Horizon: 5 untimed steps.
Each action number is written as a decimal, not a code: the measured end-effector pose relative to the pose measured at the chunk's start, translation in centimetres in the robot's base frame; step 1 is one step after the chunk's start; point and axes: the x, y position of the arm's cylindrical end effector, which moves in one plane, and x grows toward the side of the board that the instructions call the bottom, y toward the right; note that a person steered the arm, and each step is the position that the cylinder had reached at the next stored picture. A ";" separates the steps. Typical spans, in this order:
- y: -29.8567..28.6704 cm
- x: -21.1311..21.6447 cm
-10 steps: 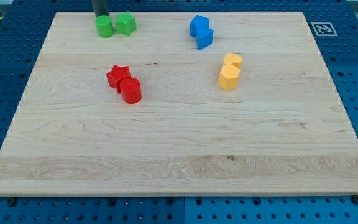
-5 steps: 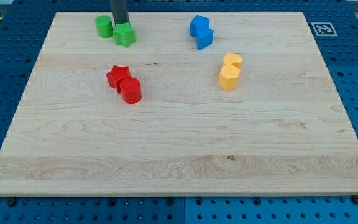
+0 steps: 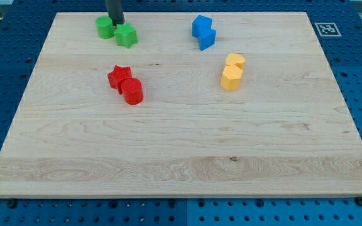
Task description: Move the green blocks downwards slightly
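Pale wooden table (image 3: pixel 181 150). Green cylinder block (image 3: pixel 104 27), green star-shaped block (image 3: pixel 126 36); dark rod's tip (image 3: pixel 115 23) between them, seemingly touching. No jaws fitted.

2 green blocks near view's top-left, green cylinder (image 3: pixel 104 27) upright, green star (image 3: pixel 126 36) just beside, lower-right.

Our tip (image 3: pixel 115 23) sits at the board's (image 3: pixel 181 157) top-left edge, between the green cylinder (image 3: pixel 104 27) on the view's left and the green star (image 3: pixel 126 36) just below-right of it. Red star (image 3: pixel 118 76) and red cylinder (image 3: pixel 132 91) touch, lower down. Two blue blocks (image 3: pixel 203 32) touch at top centre. Two yellow blocks (image 3: pixel 232 71) touch, right of centre. Marker tag (image 3: pixel 326 29) off the board's top-right corner.
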 end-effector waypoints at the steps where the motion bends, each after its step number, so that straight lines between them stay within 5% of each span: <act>1: -0.1 0.2; 5: -2.9 0.1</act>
